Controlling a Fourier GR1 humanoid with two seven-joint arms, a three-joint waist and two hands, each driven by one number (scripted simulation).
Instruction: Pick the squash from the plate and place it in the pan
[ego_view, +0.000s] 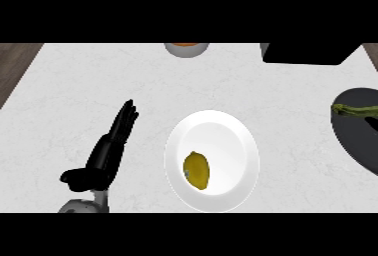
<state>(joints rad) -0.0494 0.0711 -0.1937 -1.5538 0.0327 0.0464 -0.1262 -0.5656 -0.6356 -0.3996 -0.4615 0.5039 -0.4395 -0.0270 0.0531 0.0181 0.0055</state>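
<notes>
Squash (196, 170) in pan, lemon on plate (212, 125); left hand (111, 145) flat and released beside it.

Lemon: yellow, smooth, oval, lying in the plate's lower-left part, long axis near vertical in the head view, top tipped slightly left. Plate: white, glossy, round, on a pale speckled desk (111, 75). Left hand: black, left of the plate and apart from it, fingers straight and pointing up-right, thumb out to the left; holds nothing. Right hand: only a black bit seen at the right edge, over the pan. Pan (354, 135): dark, matte, round, right of the plate at the view's edge, cut off; the squash, green, knobbly and stem-like, lies across its upper part. Above the plate, at the desk's far edge: a pale bowl (185, 49) with orange inside, and a black box (306, 52) further right.
</notes>
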